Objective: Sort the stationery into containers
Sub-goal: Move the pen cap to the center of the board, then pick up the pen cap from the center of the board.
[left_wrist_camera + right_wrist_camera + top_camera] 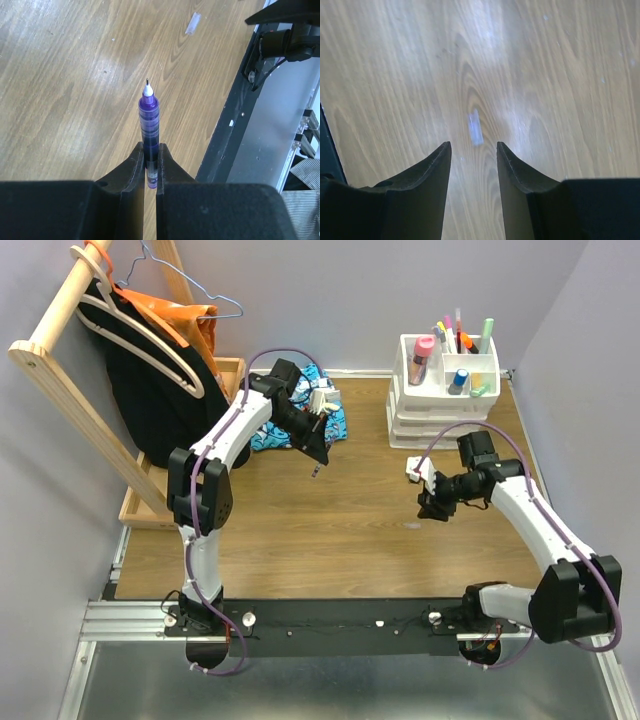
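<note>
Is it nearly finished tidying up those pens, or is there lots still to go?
Nearly done, it seems. Several pens and markers already stand in the white organiser. The left gripper is shut on a purple pen, tip bare, in the air. The right gripper hangs open over a small clear cap lying on the table. Still to do: that pen, perhaps capped first, must reach the organiser.

Left gripper (151, 152) clamps purple pen (149, 115), bare tip pointing away; wooden surface (70, 85) below; small clear piece (192, 23) lies well apart.
</note>
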